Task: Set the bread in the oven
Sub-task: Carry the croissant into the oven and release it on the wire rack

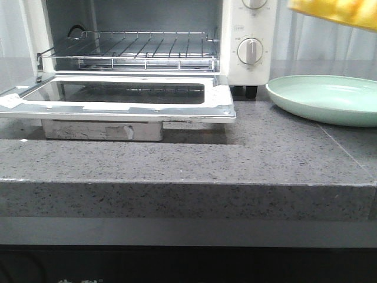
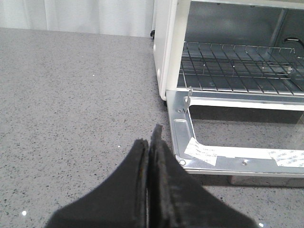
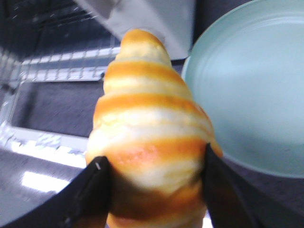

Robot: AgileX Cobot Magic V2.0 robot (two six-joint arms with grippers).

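The bread (image 3: 152, 128), a glossy yellow roll with orange ridges, is held between the black fingers of my right gripper (image 3: 154, 164), which is shut on it. In the front view only a yellow piece of the bread (image 1: 339, 10) shows at the top right edge, in the air above the plate. The white oven (image 1: 135, 41) stands at the back left with its glass door (image 1: 118, 97) folded down flat and the wire rack (image 1: 135, 50) bare. My left gripper (image 2: 151, 142) is shut and empty, well above the counter beside the door's corner (image 2: 183, 161).
A pale green round plate (image 1: 330, 97) lies to the right of the oven, also in the right wrist view (image 3: 251, 85). The grey speckled counter (image 1: 177, 159) has a front edge near the camera. Oven knobs (image 1: 250, 52) face forward.
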